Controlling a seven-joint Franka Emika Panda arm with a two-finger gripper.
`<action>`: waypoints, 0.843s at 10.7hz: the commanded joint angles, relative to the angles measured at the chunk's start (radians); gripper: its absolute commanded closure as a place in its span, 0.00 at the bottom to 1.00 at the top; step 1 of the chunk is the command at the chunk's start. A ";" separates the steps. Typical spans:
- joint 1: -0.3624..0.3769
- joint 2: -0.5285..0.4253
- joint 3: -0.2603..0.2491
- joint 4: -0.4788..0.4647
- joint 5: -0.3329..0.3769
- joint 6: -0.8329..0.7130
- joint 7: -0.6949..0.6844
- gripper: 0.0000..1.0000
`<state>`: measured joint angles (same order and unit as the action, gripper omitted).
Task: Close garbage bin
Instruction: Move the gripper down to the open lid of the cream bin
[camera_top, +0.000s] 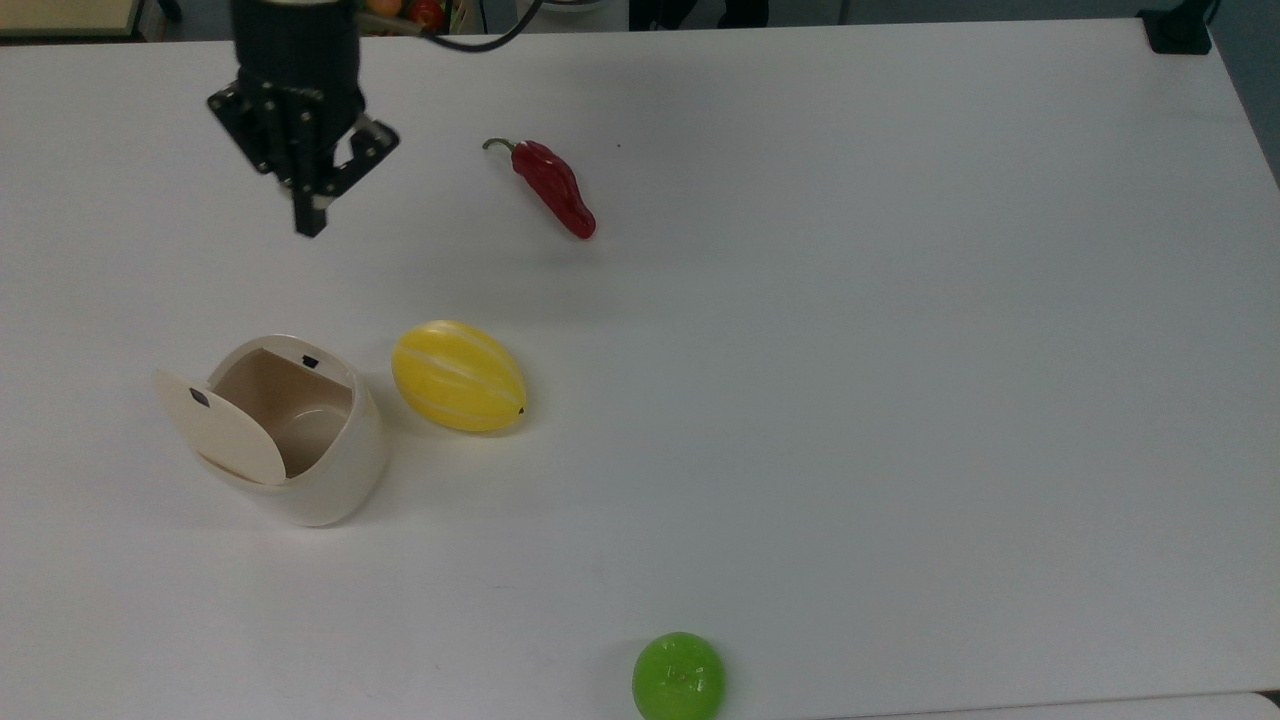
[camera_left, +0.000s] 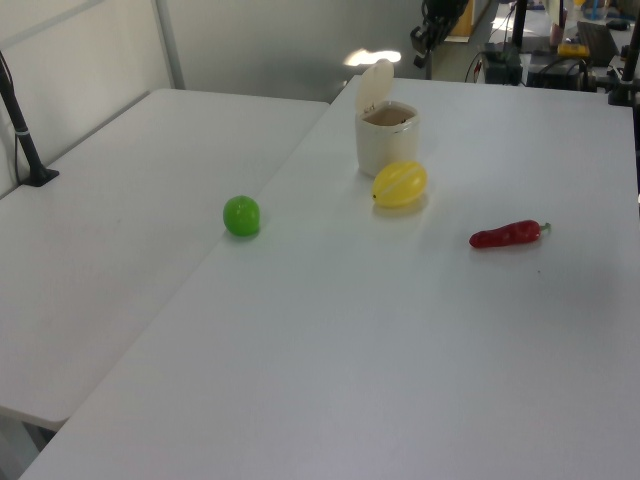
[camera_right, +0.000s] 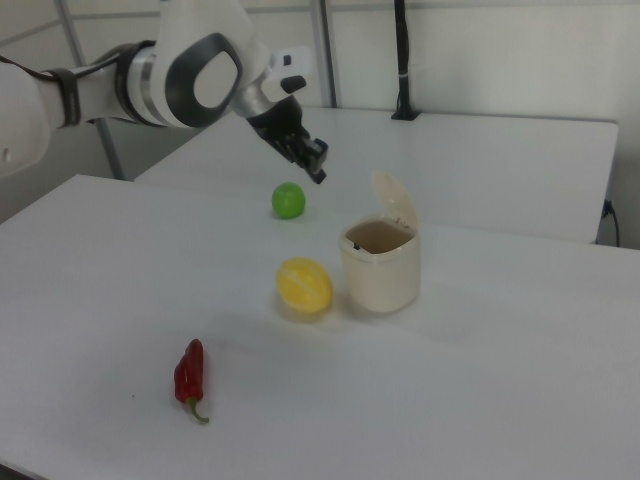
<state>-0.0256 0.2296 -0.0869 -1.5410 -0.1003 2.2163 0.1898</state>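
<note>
Your white table (camera_top: 900, 400) carried everything. The arm (camera_right: 150, 80) reached in from the right view's left, and its gripper (camera_top: 310, 228) hung in the air with the fingers pressed together, holding nothing. The garbage bin (camera_top: 335, 480) stood upright well below the gripper in the top view, apart from it, its lid (camera_top: 225, 430) swung up and open so you could see the beige inside. The yellow melon (camera_top: 458, 376) lay just beside the bin, below and to the gripper's right in the top view. The red chilli (camera_top: 555, 188) lay to the gripper's right in the top view. The green ball (camera_top: 678, 676) sat farthest off, at the table's near edge.
</note>
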 joint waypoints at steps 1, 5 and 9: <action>-0.057 0.075 -0.001 0.029 -0.015 0.210 0.040 1.00; -0.128 0.187 -0.001 0.030 -0.015 0.533 0.080 1.00; -0.149 0.258 0.001 0.070 -0.002 0.637 0.086 1.00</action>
<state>-0.1744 0.4555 -0.0881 -1.5136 -0.1001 2.8342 0.2481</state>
